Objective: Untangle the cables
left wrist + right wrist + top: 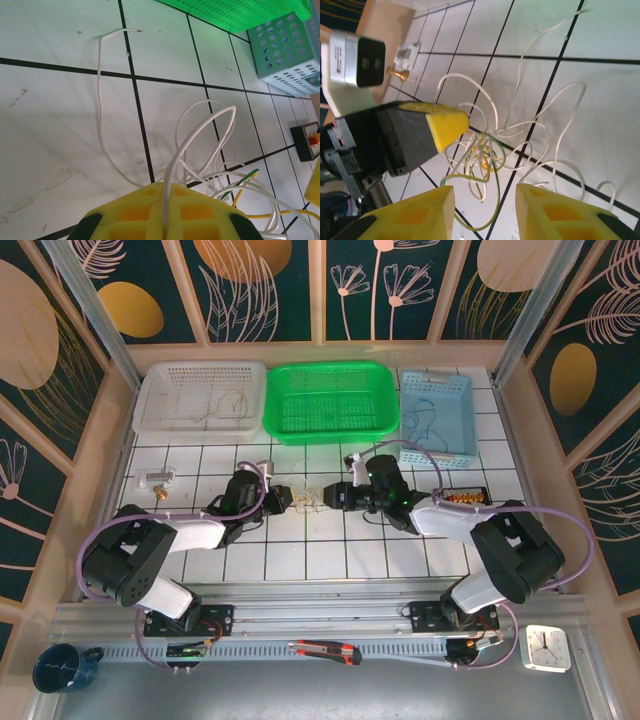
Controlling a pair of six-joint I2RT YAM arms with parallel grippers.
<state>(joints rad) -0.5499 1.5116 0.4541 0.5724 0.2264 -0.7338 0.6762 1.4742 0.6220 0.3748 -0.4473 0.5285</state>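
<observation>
Cables (308,503) lie as a small clump of thin white, yellow and green strands on the white tiled table (300,562), between the two grippers; both arms stretch low over the tiles toward each other, elbows folded back near their bases, the left arm (190,535) reaching rightward and the right arm (452,520) leftward; the left gripper (284,498) has its yellow pads pressed together on one white strand (210,122), which rises from between them in the left wrist view and arcs over to the rest of the clump; the right gripper (331,496) stands partly parted, its pads (555,210) apart with tile and loose strands showing between them, gripping nothing; from the right wrist the clump sits just beyond those pads and just beside the left gripper's yellow tip; at the far edge a white basket (200,425) and a blue basket (437,452) hold faint cords too thin to make out; from above, single strands in the clump cannot be told apart; the left pads are cut off by the bottom edge of the left wrist view.
</observation>
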